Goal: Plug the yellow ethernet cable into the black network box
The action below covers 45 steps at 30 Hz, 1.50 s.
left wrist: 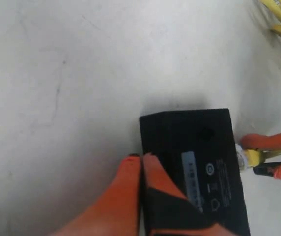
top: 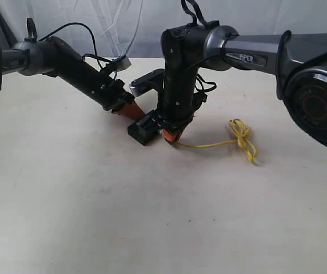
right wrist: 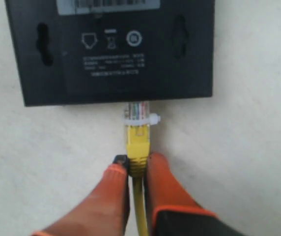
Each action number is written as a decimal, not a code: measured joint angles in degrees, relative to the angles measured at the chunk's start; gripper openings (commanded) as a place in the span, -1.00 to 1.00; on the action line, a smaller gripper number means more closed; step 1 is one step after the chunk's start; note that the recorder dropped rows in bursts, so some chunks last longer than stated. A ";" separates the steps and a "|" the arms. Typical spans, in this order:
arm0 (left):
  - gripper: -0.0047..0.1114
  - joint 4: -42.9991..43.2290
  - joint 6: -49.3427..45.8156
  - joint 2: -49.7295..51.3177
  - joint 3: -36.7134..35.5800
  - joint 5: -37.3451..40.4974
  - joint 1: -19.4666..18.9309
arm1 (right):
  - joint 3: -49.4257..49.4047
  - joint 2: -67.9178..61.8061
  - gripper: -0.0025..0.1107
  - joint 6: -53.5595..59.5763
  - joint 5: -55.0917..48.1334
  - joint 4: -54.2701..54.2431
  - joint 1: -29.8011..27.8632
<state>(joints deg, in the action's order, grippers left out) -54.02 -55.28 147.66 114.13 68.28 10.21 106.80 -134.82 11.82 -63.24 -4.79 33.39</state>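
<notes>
My right pincer (right wrist: 136, 168) is clenched on the bright yellow ethernet cable (right wrist: 138, 142) just behind its boot. The clear plug meets the edge of the flat black network box (right wrist: 116, 54). The cord's tied loops lie well away from the box on the worktop (right wrist: 243, 162). My left pincer (left wrist: 141, 164), fingers drawn together, presses against the box's side.

Network box (top: 143, 129) sits mid-table (top: 152, 222). Left gripper (top: 128, 112) touches it at 10 o'clock, right gripper (top: 172, 136) at 3 o'clock, with the ethernet cable (top: 209, 144) plug meeting the box's edge there. The cord trails off toward 3 o'clock, with its bundle at the far end.
</notes>
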 measured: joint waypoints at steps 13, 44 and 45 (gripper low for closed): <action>-0.92 0.00 -0.16 0.00 0.00 0.10 0.00 | 0.08 -1.20 -0.97 0.12 0.73 -0.88 0.00; -0.92 -0.19 -0.81 0.00 0.00 -0.24 -0.10 | 4.56 -2.87 -0.97 5.34 -2.40 3.79 0.00; -0.92 -0.19 -0.93 0.00 0.00 -0.24 -0.10 | 4.56 -2.87 -0.97 5.62 -2.40 3.89 0.00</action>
<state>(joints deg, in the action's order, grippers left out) -54.21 -56.22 147.66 114.13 68.04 10.11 111.36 -137.69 17.44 -65.65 -0.90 33.39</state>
